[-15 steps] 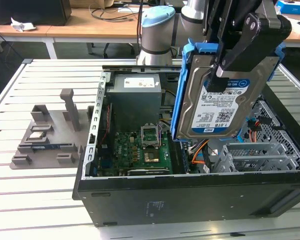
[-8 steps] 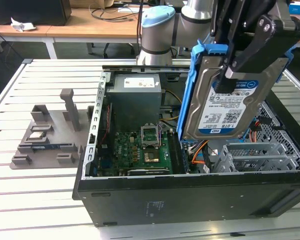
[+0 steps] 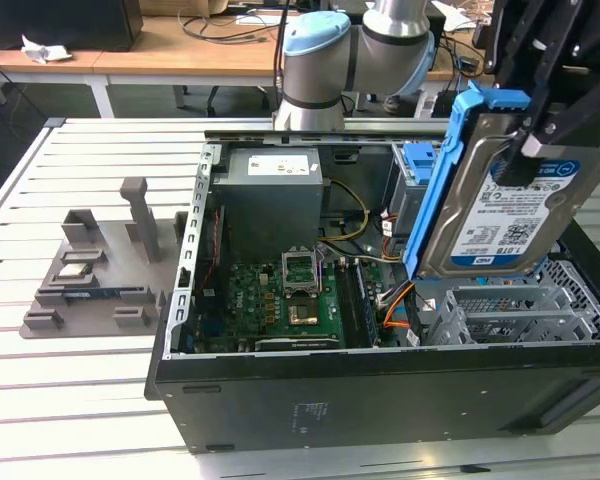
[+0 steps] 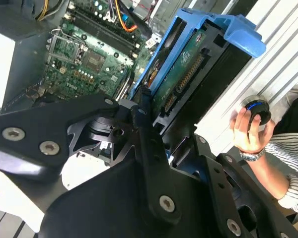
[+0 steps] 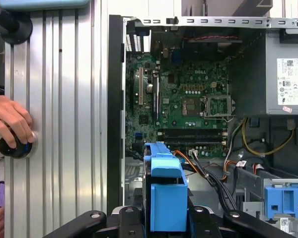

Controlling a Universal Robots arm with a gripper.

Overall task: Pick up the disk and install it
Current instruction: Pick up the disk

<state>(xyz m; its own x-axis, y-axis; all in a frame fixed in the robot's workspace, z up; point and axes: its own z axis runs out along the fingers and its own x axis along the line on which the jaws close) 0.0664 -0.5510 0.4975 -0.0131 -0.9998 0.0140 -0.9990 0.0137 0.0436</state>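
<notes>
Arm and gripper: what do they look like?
Arm: silver-grey tubular segments, rounded joints with light-blue caps. Gripper: black, angular linkage plates joined by silver screws, as the second wrist view shows.

Open computer case (image 3: pixel 380 405) (motherboard (image 3: pixel 265 300) exposed) beside a grey fixture (image 3: pixel 90 275) on the slatted table (image 3: pixel 80 400).
</notes>
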